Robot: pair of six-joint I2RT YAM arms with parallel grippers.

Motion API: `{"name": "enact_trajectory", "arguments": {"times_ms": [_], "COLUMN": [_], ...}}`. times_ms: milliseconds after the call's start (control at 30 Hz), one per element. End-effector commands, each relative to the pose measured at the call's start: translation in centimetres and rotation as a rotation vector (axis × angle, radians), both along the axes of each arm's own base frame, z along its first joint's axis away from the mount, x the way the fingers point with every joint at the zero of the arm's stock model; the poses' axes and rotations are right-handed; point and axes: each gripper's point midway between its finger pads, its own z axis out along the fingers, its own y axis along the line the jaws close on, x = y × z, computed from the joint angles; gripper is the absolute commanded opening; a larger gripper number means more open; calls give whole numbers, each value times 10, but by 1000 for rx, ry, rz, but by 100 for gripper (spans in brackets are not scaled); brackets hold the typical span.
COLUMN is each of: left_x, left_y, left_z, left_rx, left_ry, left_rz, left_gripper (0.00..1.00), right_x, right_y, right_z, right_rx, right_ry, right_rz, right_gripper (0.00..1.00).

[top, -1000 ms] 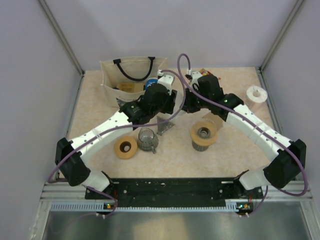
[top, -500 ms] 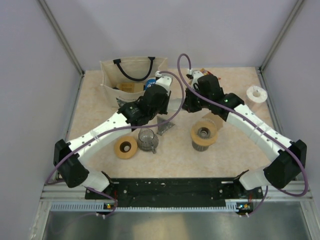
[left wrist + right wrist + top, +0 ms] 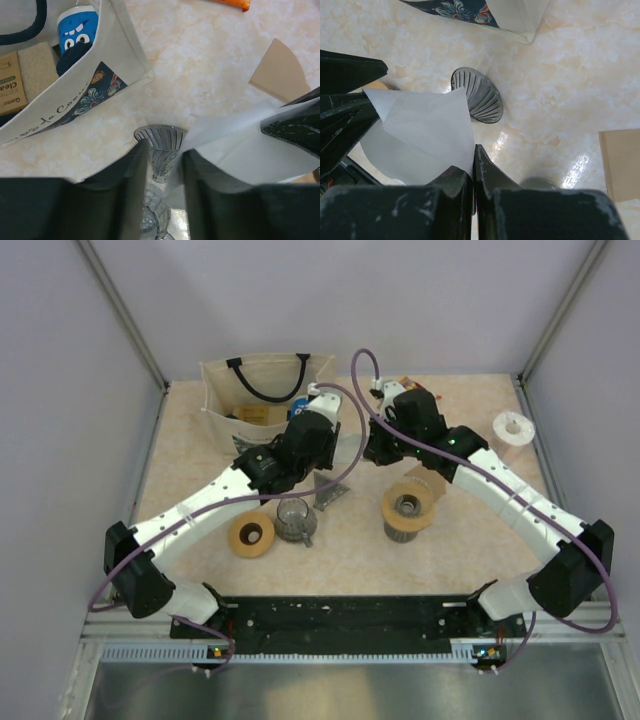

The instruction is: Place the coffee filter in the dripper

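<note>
Between the two arms, raised off the tabletop, the right gripper is clamped hard on one edge of the white filter, and the sheet fans out ahead of it toward the left gripper. That gripper's jaws stand partly apart with the filter's far corner reaching in between them; whether they pinch it I cannot tell. Just below both, a clear ribbed cone rests on the tabletop. Back from the right gripper, toward the arm bases and slightly to its right, the dripper stands on the tabletop, apart from the filter. Back from the left gripper sits a glass cup, with a tan ring just beside it on the left. Beyond the left gripper and to its left stands a cloth bag with a blue cup inside. A flat tan paper lies on the tabletop under the right arm, and a white roll sits well off to the right.
</note>
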Motion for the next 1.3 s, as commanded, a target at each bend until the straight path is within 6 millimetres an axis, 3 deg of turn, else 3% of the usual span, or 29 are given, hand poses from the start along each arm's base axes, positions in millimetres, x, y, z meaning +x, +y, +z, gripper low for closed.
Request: {"name": "enact_trajectory", "arguments": {"times_ms": [0,133,367,500,667,867,967,1100,1267], "left_x": [0,-14,-59,-80,-76,-53,-37,-36,-30], "left_y": [14,-8,-37,-40,-48,-65,-66,-81,-75], "left_z": [12,31,77,101,107,92,87,81,73], "left_rx": [-1,-109,-329,-433,-441,-299,-228,-217,-158], "left_ry": [-9,-24,-94,-152,-147,-123,-132,-89,-72], "left_rz": [41,-96,-381,-477,-486,-425,-355,-389,-346], "left_gripper": [46,99,99,99,99,99,92,67,42], "right_x": [-1,-12,-34,-47,-55,-50,-47,-45,-43], "right_y": [-6,-2,-20,-34,-52,-58,-57,-56,-61], "right_z": [37,39,46,56,64,66,67,63,60], "right_rx": [26,60,52,29,-17,-79,-84,-101,-133], "right_ry": [-79,-31,80,111,144,177,171,175,163], "right_rz": [-11,-1,-72,-108,-177,-216,-216,-203,-210], "right_gripper": [0,0,0,0,0,0,0,0,0]}}
